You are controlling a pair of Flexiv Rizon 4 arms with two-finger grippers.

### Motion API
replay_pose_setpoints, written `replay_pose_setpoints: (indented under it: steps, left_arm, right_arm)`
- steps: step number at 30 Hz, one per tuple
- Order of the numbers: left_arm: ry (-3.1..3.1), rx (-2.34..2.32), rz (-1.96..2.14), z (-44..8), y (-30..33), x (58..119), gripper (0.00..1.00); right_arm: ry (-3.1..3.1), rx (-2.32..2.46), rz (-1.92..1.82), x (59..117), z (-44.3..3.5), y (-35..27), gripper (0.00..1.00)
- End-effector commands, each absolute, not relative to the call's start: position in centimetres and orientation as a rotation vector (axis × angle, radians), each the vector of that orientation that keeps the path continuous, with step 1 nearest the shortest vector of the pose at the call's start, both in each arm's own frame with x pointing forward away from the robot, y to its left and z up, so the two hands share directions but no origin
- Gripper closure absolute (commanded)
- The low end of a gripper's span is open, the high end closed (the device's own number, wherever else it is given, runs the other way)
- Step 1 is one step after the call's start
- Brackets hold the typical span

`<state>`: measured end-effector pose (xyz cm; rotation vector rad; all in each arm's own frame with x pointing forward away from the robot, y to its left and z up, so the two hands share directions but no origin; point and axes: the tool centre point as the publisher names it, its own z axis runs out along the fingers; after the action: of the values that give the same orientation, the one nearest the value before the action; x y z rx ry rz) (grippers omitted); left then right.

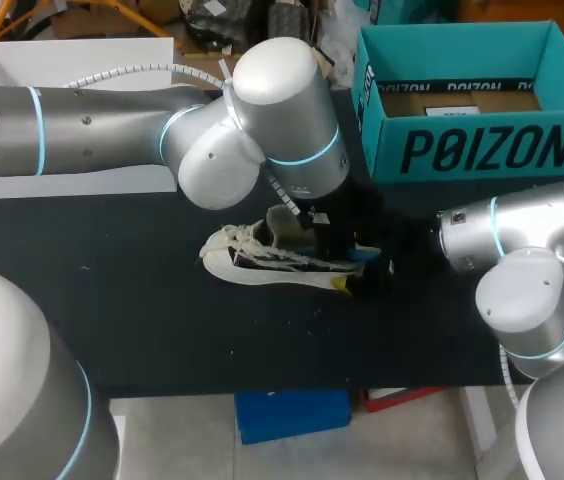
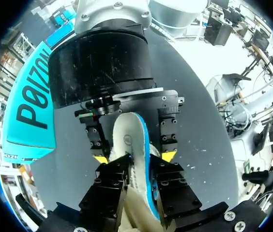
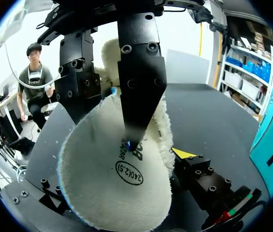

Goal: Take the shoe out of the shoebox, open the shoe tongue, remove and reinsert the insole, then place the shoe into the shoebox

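White insole (image 3: 93, 159), stamp (image 3: 129, 172) seen only from right wrist, between left claw's still unclosed fingers; right claw (image 2: 132, 142) holding it.

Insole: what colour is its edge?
Blue edge on the insole, clearest in left wrist view.

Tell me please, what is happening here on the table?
Two robot arms meet over a shoe that lies on the black table, outside the teal shoebox. The left hand is closing on the insole, which is between its fingers. The right hand is holding it, with a finger on each side of the insole. The shoebox stands open behind them.
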<state>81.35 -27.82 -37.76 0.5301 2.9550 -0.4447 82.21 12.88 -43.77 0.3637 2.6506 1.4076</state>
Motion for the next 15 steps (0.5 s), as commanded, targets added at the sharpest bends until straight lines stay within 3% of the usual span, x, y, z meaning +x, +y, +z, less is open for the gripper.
replay_pose_setpoints:
  steps: [1,15]
  left_arm:
    - [2.952,0.526,-0.434,-38.0,-28.2,81.4,0.98]
    - [2.974,0.555,-0.468,-35.0,-25.7,76.8,1.00]
  right_arm:
    - [2.652,0.367,1.402,82.2,-44.0,13.1,1.00]
    - [2.652,0.367,1.402,82.2,-44.0,13.1,1.00]
